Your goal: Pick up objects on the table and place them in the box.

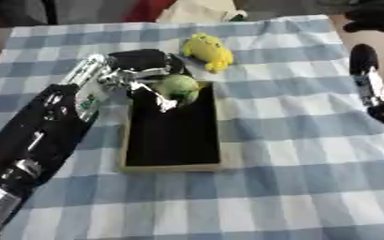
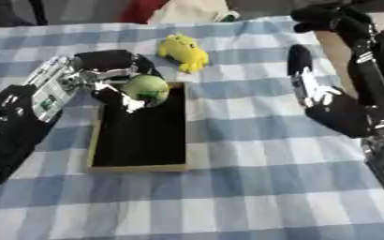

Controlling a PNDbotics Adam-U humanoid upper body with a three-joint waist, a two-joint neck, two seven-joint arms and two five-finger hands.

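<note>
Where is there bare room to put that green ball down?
Most of the box behind the green ball is bare, as is the cloth right of it. It's crowded at the box's far end: left hand, yellow toy.

Your left hand [image 1: 138, 77], glossy black plastic and bright metal, meets a smooth green ball [image 1: 178, 87] over a matt black-lined box [image 1: 172, 166] on checked cloth [image 1: 293, 187]; a soft plush yellow toy [image 1: 208, 50] nearby.

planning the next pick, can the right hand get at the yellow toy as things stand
Probably yes. The yellow toy lies alone on the cloth beyond the box, with bare cloth between it and the right hand, which hangs open to its right. The left hand, holding the green ball, stays clear of that path.
</note>
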